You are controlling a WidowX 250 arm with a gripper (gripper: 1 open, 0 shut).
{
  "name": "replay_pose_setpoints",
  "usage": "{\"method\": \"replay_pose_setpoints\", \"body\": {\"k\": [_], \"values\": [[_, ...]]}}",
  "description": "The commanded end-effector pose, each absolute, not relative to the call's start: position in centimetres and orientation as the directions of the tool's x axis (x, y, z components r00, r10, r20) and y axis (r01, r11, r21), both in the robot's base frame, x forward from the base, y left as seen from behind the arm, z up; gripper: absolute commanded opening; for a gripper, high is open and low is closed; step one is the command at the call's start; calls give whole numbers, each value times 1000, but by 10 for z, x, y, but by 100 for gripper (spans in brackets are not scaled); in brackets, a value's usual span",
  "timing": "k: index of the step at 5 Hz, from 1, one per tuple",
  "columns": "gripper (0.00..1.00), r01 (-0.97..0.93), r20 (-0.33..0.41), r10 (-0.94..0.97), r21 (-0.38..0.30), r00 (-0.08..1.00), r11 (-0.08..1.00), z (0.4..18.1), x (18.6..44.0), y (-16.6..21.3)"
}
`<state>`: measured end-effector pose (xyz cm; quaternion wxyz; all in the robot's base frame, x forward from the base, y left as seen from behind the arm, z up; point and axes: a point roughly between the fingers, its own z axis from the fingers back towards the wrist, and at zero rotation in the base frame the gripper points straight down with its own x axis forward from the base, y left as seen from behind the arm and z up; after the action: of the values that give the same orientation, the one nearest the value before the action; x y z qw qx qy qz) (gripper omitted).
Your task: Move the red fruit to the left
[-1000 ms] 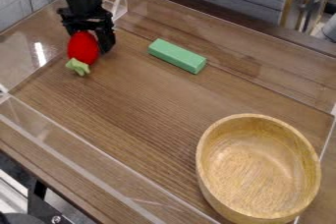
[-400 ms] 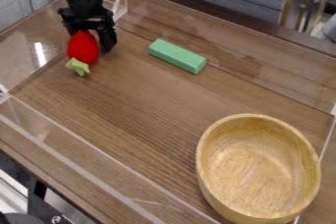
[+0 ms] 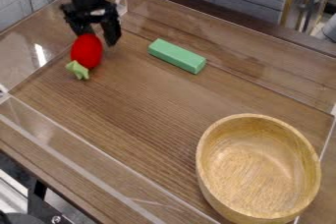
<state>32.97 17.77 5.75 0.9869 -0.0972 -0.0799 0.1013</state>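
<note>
The red fruit, matte and rounded with a light-green leafy cap, lies at the far left of the wooden table, near its pale edge strip. Just behind it the dark, slender pincer stands wide. Right of them sits a flat green rectangular block, smooth and matte. Brown grained tabletop stretches between the block and the round, pale wooden bowl at the near right, close to the table's right edge.

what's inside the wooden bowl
Nothing shows inside the wooden bowl; its pale interior is bare as far as the view reaches. What lies beneath it is covered.
</note>
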Motion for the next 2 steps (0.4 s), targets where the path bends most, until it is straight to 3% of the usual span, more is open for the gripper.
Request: {"method": "replay_pose_setpoints", "body": {"k": [1,2], "values": [[100,-183,229,224,-187,947,965,115,333,170],[100,-188,245,231,-189,942,964,143,333,152]]}}
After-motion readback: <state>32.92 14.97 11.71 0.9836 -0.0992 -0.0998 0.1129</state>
